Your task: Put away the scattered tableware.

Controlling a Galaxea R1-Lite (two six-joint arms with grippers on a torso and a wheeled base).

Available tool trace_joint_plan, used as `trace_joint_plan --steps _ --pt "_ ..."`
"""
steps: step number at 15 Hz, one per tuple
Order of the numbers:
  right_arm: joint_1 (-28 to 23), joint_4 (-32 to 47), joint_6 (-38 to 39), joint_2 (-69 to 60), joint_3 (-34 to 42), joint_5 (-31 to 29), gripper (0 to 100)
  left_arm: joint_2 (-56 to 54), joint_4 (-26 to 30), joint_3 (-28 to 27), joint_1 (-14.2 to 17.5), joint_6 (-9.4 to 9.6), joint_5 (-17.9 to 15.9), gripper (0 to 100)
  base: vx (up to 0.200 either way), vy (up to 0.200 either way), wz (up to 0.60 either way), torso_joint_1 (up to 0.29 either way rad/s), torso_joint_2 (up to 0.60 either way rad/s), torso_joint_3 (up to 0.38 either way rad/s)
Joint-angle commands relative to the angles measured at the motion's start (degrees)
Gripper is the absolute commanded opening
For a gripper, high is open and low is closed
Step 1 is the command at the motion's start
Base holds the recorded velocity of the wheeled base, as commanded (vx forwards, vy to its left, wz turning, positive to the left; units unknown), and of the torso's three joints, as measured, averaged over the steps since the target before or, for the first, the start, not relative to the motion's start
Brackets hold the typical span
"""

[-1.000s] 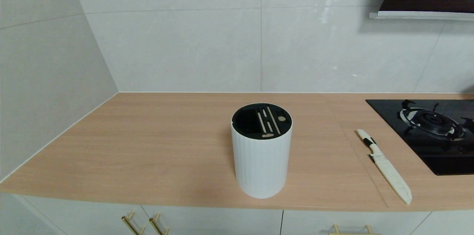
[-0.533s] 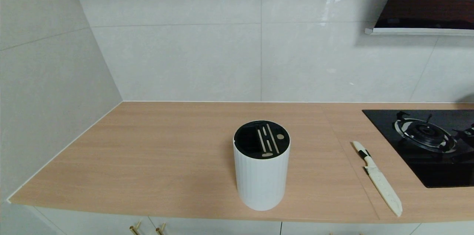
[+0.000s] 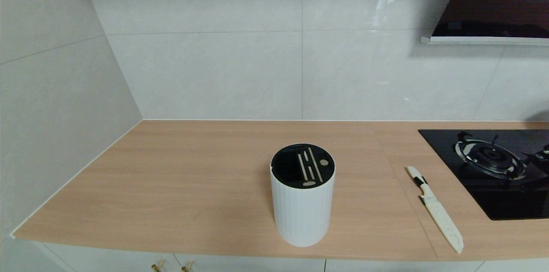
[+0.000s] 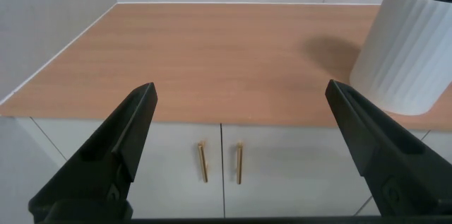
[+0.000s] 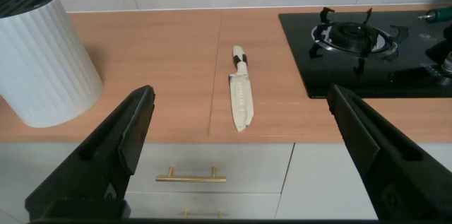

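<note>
1. Knife (image 3: pixel 434 208), pale speckled blade, pale handle with a dark band. It lies flat on the countertop (image 3: pixel 193 177), close to the front edge. The long axis runs front to back, with the handle toward the wall and the tip toward me, slanted slightly to my right.
2. Holder (image 3: pixel 303 203), white ribbed cylinder with a black slotted top. It stands upright, well apart from the knife, on the knife's left.
3. Hob (image 3: pixel 493 169), black glass with a burner. It is on the knife's right, near but not touching, so the knife lies between holder and hob.
4. My right gripper (image 5: pixel 240 95): fingers spread wide, holding nothing, out beyond the counter's front edge. The knife lies straight ahead between the two fingers, its length along my line of reach. The blade end is nearer me and the handle farther.
5. My left gripper (image 4: pixel 240 90): also spread and empty, off the front edge on the holder's far side from the knife.
6. Judgement: the right arm is the nearer one. My fingers already straddle the knife's width, so the pick-up probably needs reach forward and down past the blade to the handle rather than a wrist turn.
</note>
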Motion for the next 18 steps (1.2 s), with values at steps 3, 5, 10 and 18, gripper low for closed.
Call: trace_joint_plan --steps 3,5,10,18 --pt "0.0 0.0 0.0 0.0 0.0 0.0 100 0.0 0.0 -0.1 0.0 0.0 0.0 100 0.0 0.0 0.0 0.0 0.0 0.0" --pt "0.0 0.0 0.0 0.0 0.0 0.0 100 0.0 0.0 -0.1 0.0 0.0 0.0 100 0.0 0.0 0.0 0.0 0.0 0.0" --pt "0.0 0.0 0.0 0.0 0.0 0.0 100 0.0 0.0 0.0 0.0 0.0 0.0 100 0.04 0.0 0.0 0.0 0.0 0.0" --pt "0.0 0.0 -0.3 0.0 0.1 0.1 100 0.0 0.0 -0.1 0.0 0.0 0.0 100 0.05 0.0 0.0 -0.001 0.0 0.001"
